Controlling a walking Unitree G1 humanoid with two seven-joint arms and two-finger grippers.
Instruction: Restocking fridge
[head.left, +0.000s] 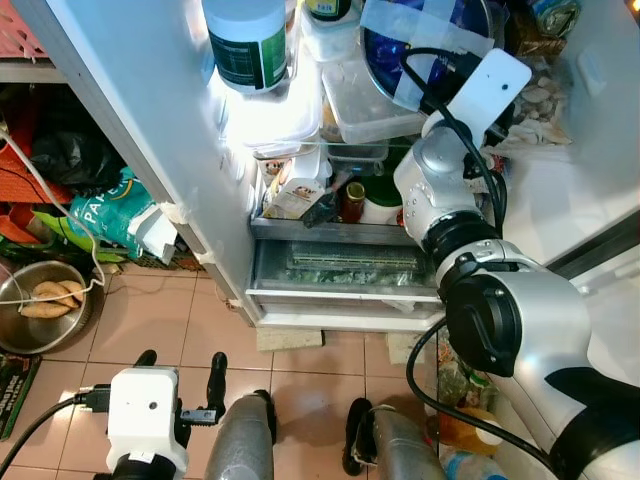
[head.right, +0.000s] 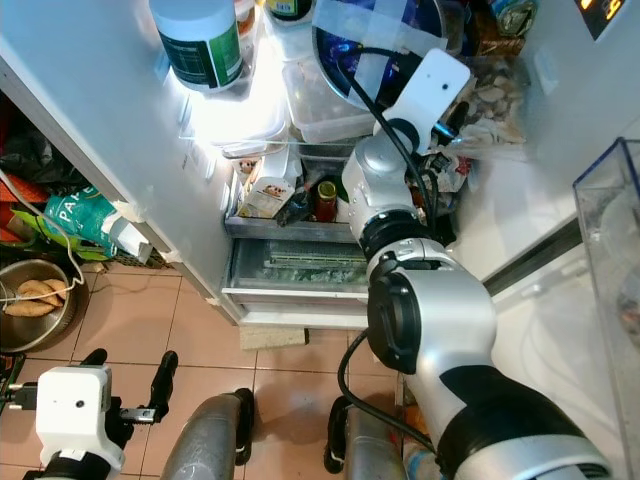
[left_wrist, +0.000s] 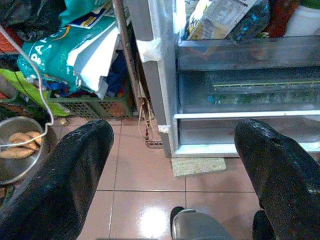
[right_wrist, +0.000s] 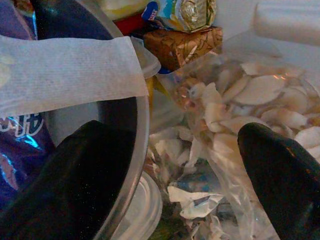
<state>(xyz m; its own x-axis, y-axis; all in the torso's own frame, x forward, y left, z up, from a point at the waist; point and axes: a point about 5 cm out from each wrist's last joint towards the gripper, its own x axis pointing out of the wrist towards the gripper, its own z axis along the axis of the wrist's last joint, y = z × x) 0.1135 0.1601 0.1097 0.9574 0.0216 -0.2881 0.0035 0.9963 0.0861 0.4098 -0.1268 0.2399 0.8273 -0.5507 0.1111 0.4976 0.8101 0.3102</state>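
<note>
lying between the spread right gripper (right_wrist: 170, 170) fingers: bag of slices (right_wrist: 250, 110).

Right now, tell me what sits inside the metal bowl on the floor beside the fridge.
The metal bowl holds a few pale brown sweet potatoes. A white cord trails across its rim, hiding a little of them. The bowl's base beneath them is only partly covered.

1. head stereo pair: high above, facing down into the open fridge (head.left: 330, 240); both share its shelves.
2. left wrist: well above the floor, facing the fridge's crisper drawer (left_wrist: 250, 95).
3. right wrist: close inside the fridge, facing a clear bag (right_wrist: 250, 115).
</note>
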